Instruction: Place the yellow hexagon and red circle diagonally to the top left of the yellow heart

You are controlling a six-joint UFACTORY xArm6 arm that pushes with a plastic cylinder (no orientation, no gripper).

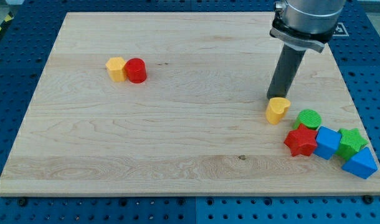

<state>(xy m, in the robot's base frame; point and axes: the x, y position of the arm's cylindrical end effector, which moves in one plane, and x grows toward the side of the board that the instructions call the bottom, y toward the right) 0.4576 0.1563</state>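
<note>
Risk, wrong block: my tip [272, 98] stands right behind the yellow heart [276, 110], on its upper-left side and seemingly touching it. Any slide toward the view's bottom or right would likely shove the heart, which is the reference and should stay put.
Risk, clutter: just to the right of and below my tip lies a tight cluster, a green circle [309, 118], red star [301, 141], blue block [327, 142], green star [351, 141] and blue triangle [360, 163]. A pushed heart could run into them and scatter the lot.
Risk, pair splitting: the yellow hexagon [116, 68] and red circle [136, 70] sit touching, far to the left of my tip and slightly higher. An off-centre push on one could part them.
Task state: judged from here, the pair already lies up and to the left of the heart, though well apart from it; bringing it nearer may be what remains.
Arm pose: the rod hangs nearly upright from the grey wrist housing [305, 18] at the view's top right, leaning a little leftward at its foot.
Tool state: there are no jaws to part or close; the arm ends in a plain rod resting at board [177, 143] height.
</note>
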